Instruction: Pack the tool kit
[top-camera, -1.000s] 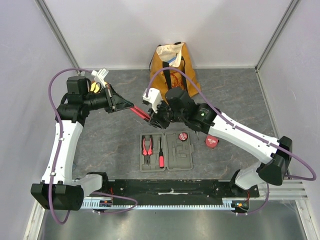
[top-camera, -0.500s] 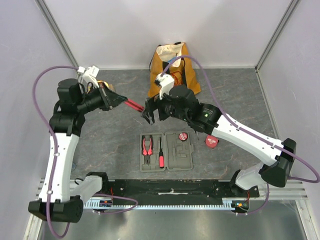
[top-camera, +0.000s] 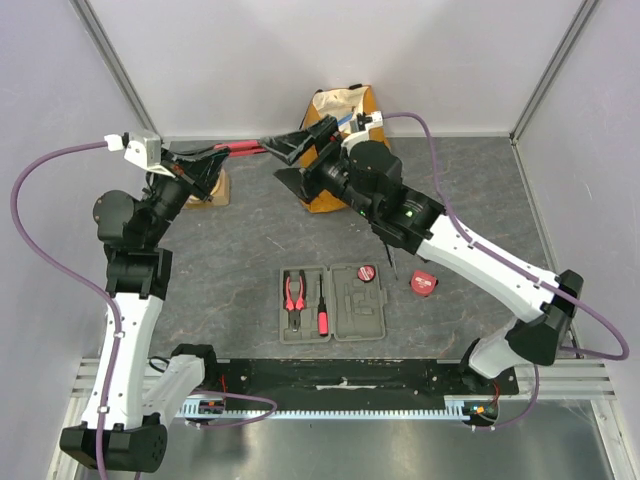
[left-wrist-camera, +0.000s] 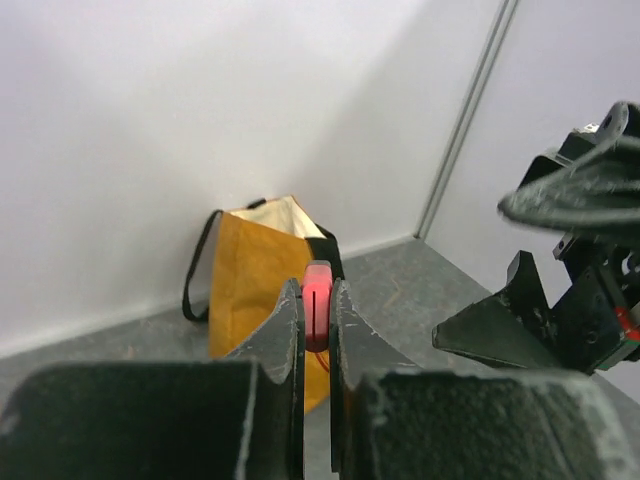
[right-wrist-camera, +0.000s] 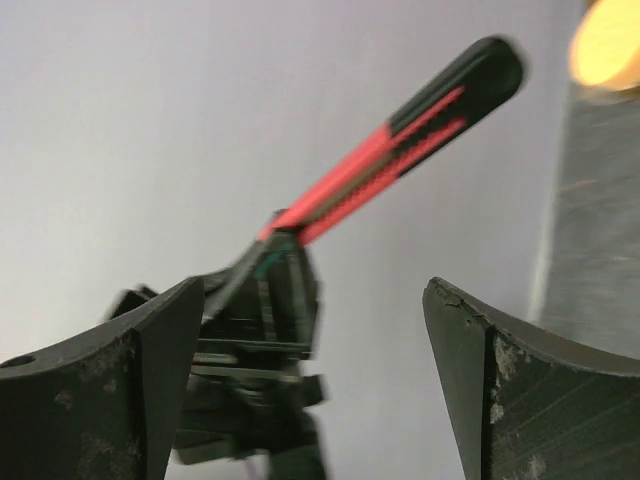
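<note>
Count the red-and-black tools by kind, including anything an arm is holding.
Pliers: 1
Screwdriver: 1
Round red-and-black pieces: 2
Long red-and-black tool, clamped in the left gripper: 1
Total: 5

Both arms are built alike: the left arm (top-camera: 122, 320) and the right arm (top-camera: 480, 262) have long white shells linked by chunky black joint housings, and each stands on a black base. A purple cable (top-camera: 45, 200) runs in a loose loop from each wrist back down to its base. A small green light (top-camera: 407, 213) glows on one black housing of the right arm. Each wrist carries a white camera mount (top-camera: 140, 148). The fingers (right-wrist-camera: 90, 400) are matt black wedges, scuffed and pitted grey along their edges.
</note>
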